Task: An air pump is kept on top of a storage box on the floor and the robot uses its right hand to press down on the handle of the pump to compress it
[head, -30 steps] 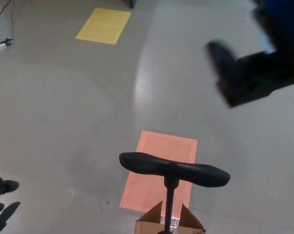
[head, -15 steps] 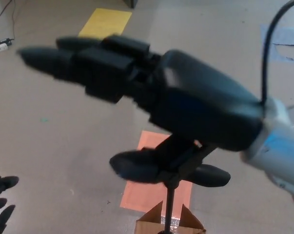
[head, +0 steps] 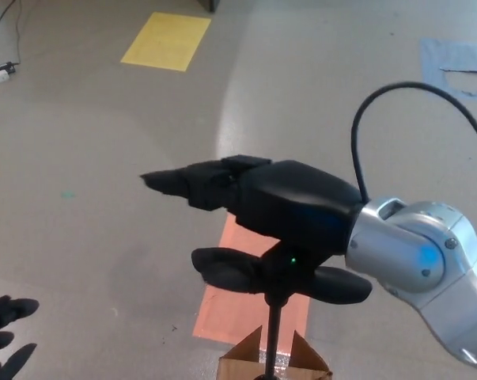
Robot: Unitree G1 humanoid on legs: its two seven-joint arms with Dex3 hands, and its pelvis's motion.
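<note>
Two hands in view, right hand (head: 270, 202) above the pump handle (head: 282, 275), fingers extended, holding nothing, pump on cardboard box (head: 274, 366) at bottom centre, left hand (head: 5, 336) spread open at lower left.

A grey, slightly glossy floor (head: 104, 158) is showing a pale sheen of reflected light. A yellow rectangle (head: 166, 40) is lying on it, along with a salmon-orange rectangle (head: 236, 297) and a light blue-grey patch (head: 453, 67). The right hand (head: 254, 198) is showing matte black, with a small green light glowing beneath it, and its wrist (head: 416, 257) is shining silver with a blue tint. The pump handle (head: 278, 275) and its shaft are looking black. The box (head: 274, 362) is appearing brown cardboard with silvery tape. The left hand (head: 5, 332) is showing black.
</note>
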